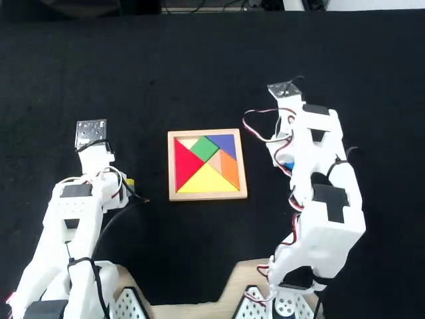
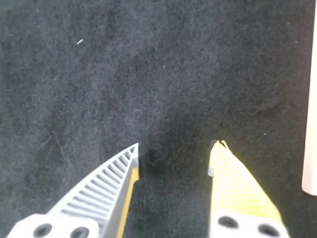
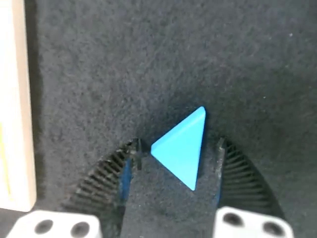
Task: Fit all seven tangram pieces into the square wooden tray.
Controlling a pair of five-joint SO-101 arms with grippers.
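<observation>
One square wooden tray (image 1: 207,195) is set on black felt (image 1: 199,66); five flat coloured pieces are counted in it: red piece (image 1: 184,163), yellow piece (image 1: 209,180), green piece (image 1: 206,147), violet-blue piece (image 1: 226,142), orange piece (image 1: 231,170); pale patches cannot be resolved as piece or bare wood. One light-blue triangle (image 3: 181,148) lies flat on the felt beside the tray, between the spread ribbed fingers of the right gripper (image 3: 178,147), with a gap on each side; the left gripper (image 2: 173,148) is held with fingers spread over bare felt.

My gripper (image 2: 177,146) hangs parted over the black cloth (image 2: 148,74); the tray (image 2: 311,124) edge lies near.
</observation>
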